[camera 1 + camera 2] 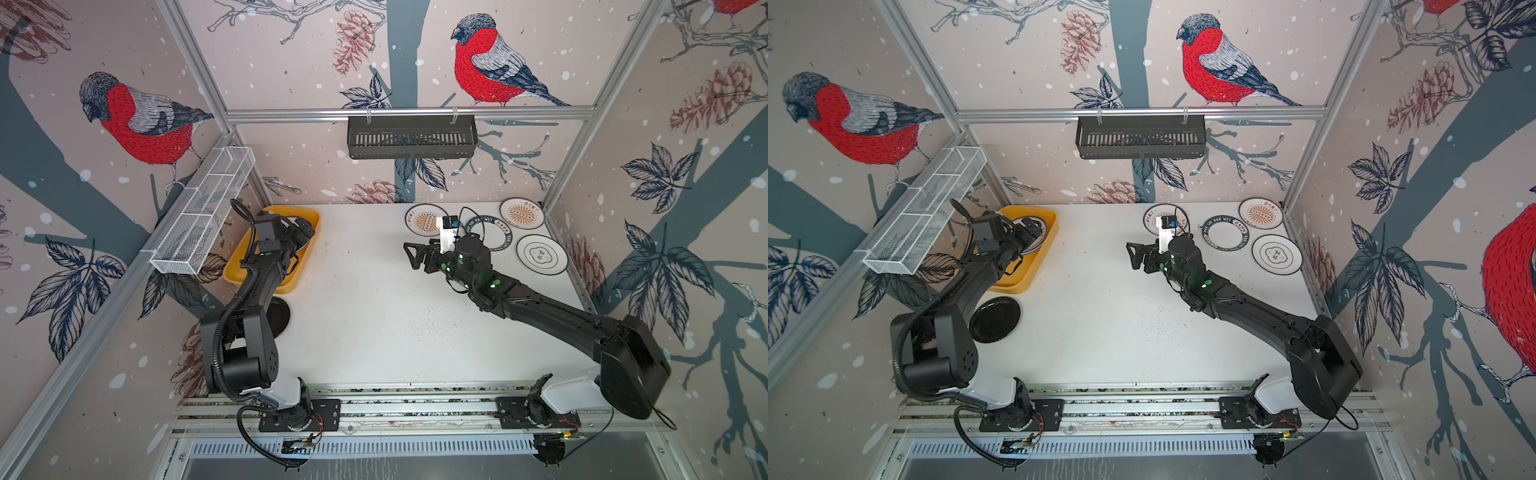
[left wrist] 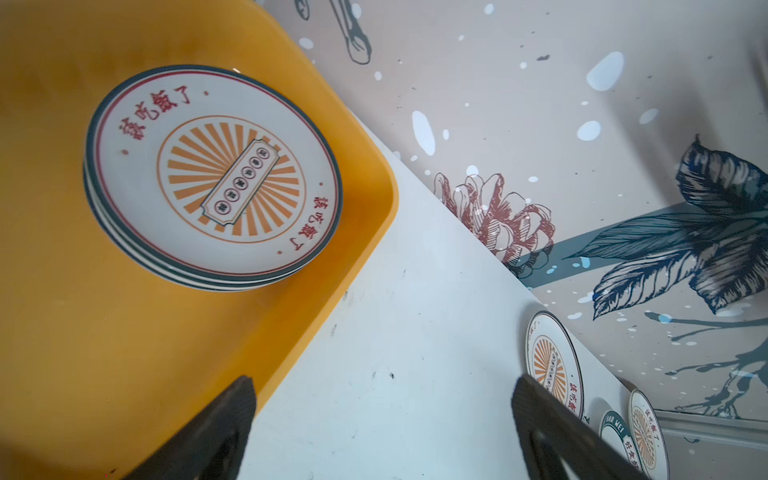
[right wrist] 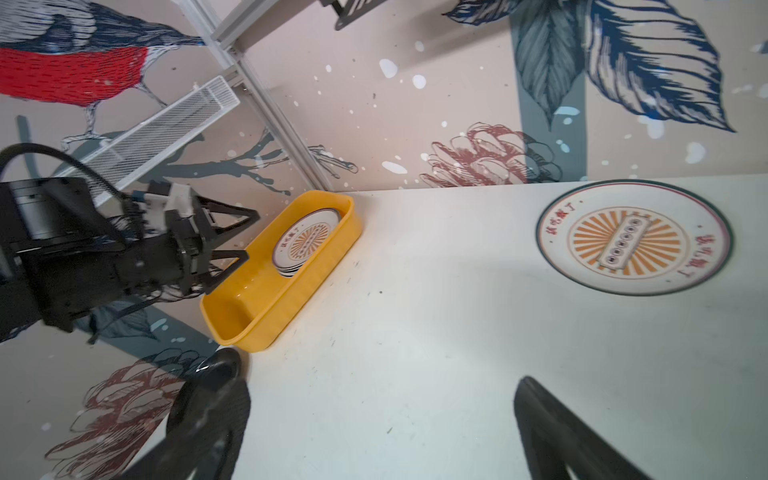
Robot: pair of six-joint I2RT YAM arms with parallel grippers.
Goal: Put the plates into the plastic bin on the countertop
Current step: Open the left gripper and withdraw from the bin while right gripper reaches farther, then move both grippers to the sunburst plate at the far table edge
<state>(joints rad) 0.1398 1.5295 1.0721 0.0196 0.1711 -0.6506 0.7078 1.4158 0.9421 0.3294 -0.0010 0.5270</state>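
Observation:
The yellow plastic bin (image 1: 286, 286) (image 2: 62, 332) stands at the back left of the countertop (image 1: 374, 311). In it lies a small stack of plates (image 2: 216, 174) (image 3: 305, 243) with an orange sunburst plate on top. My left gripper (image 1: 305, 228) (image 2: 384, 386) hovers over the bin's far end, open and empty. Several more plates lie at the back right: a sunburst one (image 1: 422, 222) (image 3: 631, 239), a lettered-ring one (image 1: 494, 235), another sunburst one (image 1: 522, 212) and an emblem one (image 1: 541, 254). A black plate (image 1: 994, 319) lies beside the left arm. My right gripper (image 1: 409, 255) (image 3: 381, 386) hangs open and empty over mid-table.
A white wire-mesh basket (image 1: 203, 208) hangs on the left wall rail above the bin. A black slotted rack (image 1: 411, 137) hangs on the back rail. Aluminium rails (image 1: 415, 399) carry both arm bases along the front edge.

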